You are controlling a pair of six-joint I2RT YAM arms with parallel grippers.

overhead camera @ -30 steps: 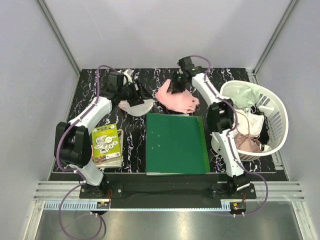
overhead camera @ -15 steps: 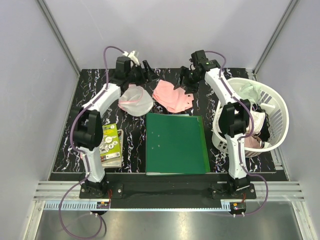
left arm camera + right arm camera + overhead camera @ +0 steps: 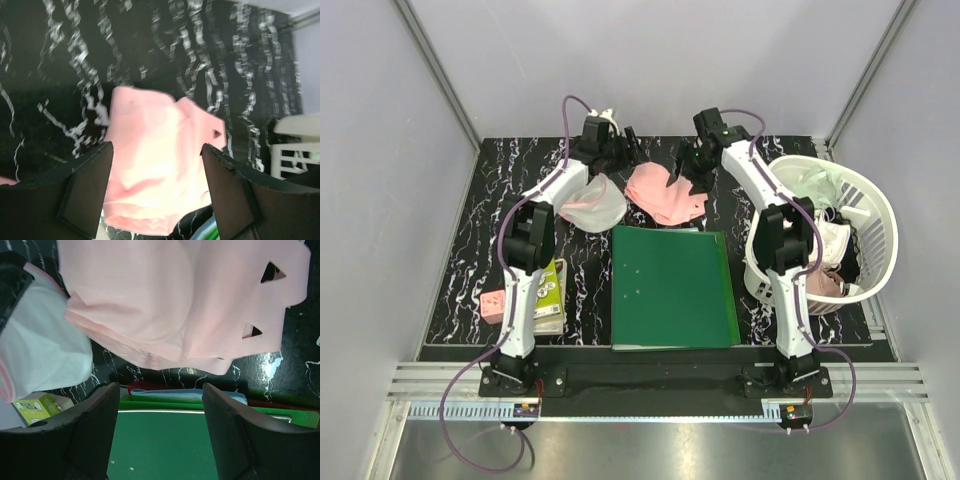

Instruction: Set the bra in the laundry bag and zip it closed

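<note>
Nearest us lies the flat green plastic folder (image 3: 670,285) on the black marbled tabletop (image 3: 470,230). Just past its far edge we see the crumpled soft pink fabric bra (image 3: 665,195). Just to its left sits the small round white mesh laundry bag with a pink rim (image 3: 592,202), and the bra is outside it. Farther back, the left gripper (image 3: 156,150) hovers over the bra, fingers spread wide, holding nothing. The right gripper (image 3: 160,387) is likewise wide open and empty.
</note>
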